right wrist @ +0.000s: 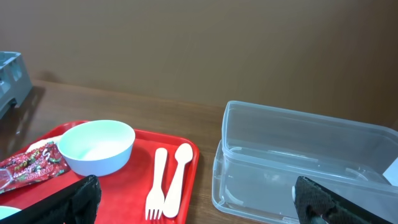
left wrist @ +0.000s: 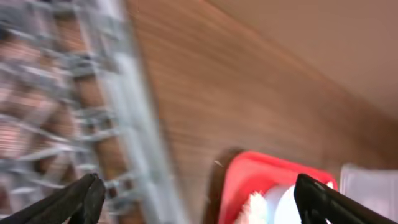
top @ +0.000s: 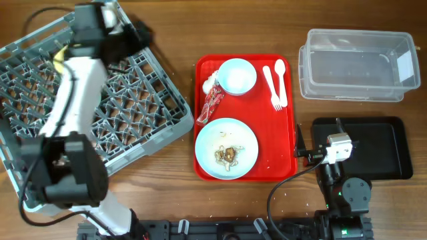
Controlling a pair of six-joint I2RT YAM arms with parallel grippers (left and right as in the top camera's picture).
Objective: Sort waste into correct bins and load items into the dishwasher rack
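The grey dishwasher rack (top: 143, 100) fills the left side. My left gripper (top: 137, 35) is open and empty above its far right corner; in the blurred left wrist view it (left wrist: 202, 208) spans the rack wall (left wrist: 134, 124) and the red tray's corner. On the tray lie a light blue bowl (top: 237, 75), a red wrapper (top: 213, 99), a white napkin (top: 209, 81), a fork (top: 271, 87), a spoon (top: 280, 79) and a pale plate (top: 227, 137) with brown food scraps (top: 228, 155). My right gripper (right wrist: 199, 208) is open and empty, raised beside the tray's right edge (top: 301, 148).
The clear tub (top: 357, 63) stands at the back right and shows in the right wrist view (right wrist: 305, 162). The black tray (top: 380, 143) lies under my right arm. The red serving tray (top: 287, 143) sits mid-table. A small yellow shape (top: 61, 55) shows in the rack beside my left arm.
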